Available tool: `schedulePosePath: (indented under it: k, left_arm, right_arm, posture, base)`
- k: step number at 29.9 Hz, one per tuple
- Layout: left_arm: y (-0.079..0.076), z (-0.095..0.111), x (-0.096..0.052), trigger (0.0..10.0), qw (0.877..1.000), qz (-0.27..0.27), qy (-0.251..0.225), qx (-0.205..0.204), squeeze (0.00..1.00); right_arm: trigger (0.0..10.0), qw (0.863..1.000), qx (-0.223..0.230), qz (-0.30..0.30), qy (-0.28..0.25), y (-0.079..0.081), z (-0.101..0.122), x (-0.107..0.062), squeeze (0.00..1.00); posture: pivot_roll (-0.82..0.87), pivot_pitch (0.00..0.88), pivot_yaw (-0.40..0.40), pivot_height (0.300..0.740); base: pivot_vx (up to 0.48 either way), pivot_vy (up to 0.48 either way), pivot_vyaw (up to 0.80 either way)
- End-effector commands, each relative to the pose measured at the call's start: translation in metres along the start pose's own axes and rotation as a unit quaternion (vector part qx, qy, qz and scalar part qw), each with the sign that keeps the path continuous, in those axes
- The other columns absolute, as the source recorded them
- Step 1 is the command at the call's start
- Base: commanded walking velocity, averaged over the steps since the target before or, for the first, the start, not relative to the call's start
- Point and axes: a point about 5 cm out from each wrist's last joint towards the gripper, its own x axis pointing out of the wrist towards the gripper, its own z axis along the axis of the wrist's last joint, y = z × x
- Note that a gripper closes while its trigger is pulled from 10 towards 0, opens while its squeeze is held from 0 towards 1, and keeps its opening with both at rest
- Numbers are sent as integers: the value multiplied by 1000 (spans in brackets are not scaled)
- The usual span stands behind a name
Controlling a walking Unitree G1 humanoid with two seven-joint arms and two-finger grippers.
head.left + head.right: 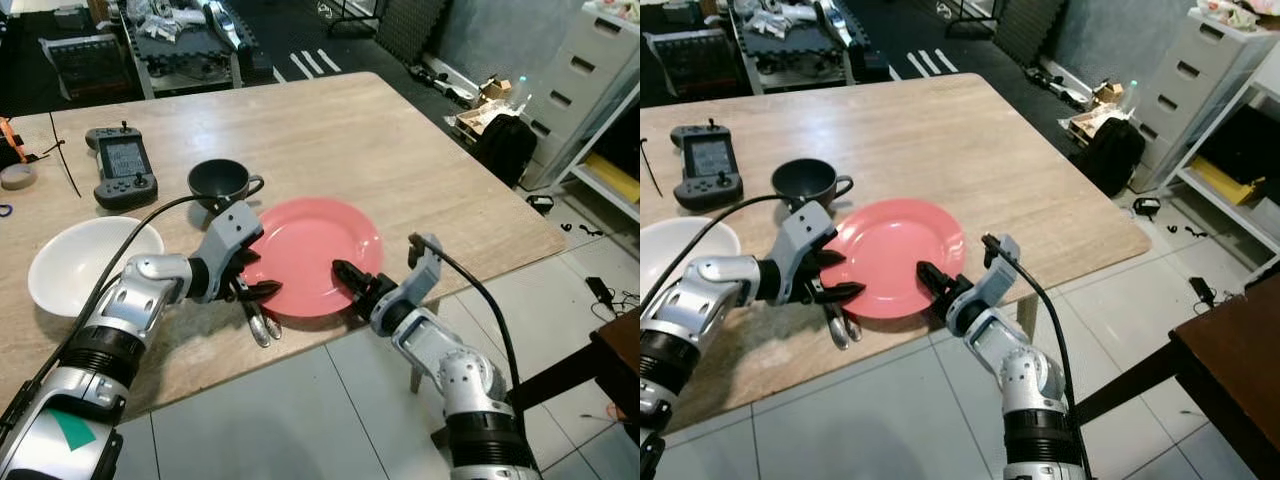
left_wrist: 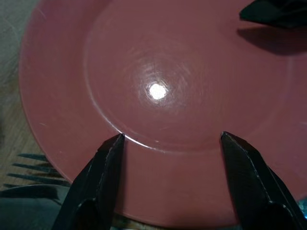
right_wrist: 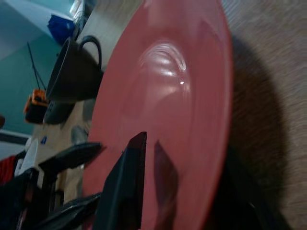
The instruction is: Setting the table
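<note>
A red plate [image 1: 312, 250] lies near the table's front edge. My left gripper [image 1: 264, 279] is open at the plate's left rim, and both fingers [image 2: 108, 163] hover just over the plate [image 2: 158, 91]. My right gripper [image 1: 345, 278] reaches in from the front at the near right rim. One of its fingers [image 3: 125, 187] hovers above the plate's surface, casting a shadow on it, and the rim runs beside that finger. A fork and spoon [image 1: 262, 326] lie on the table just left of the plate, under my left gripper.
A black cup [image 1: 220, 180] stands behind the plate's left side. A white bowl [image 1: 88, 265] sits further left and a handheld controller [image 1: 122, 166] behind it. The table's front edge [image 1: 330, 335] runs just below the plate, with tiled floor beyond.
</note>
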Motion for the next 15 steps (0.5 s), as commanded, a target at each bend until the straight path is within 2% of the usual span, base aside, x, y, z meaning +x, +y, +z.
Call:
schedulePosePath:
  k: [1, 4, 11, 15]
  left_arm:
    - [-3, -11, 0, 10000, 1000, -3, 12, -12, 0]
    - [-3, -10, 0, 10000, 1000, -1, 10, -11, 0]
    - [-3, -2, 1, 10000, 1000, 6, -10, -9, 0]
    - [-2, 3, 1, 10000, 1000, 19, -22, 5, 0]
  right_arm:
    - [0, 999, 14, -33, 12, -13, -8, -2, 0]
    - [0, 999, 26, -37, -9, -15, -1, -3, 0]
    - [0, 999, 33, -37, -21, -18, 8, -5, 0]
    - [0, 999, 35, -32, -24, -16, 10, -7, 0]
  posture:
    - [72, 203, 5, 740]
    - [73, 201, 2, 740]
    - [69, 200, -1, 740]
    - [66, 202, -1, 740]
  base:
    - [0, 0, 0]
    - [0, 0, 0]
    - [0, 0, 0]
    - [0, 0, 0]
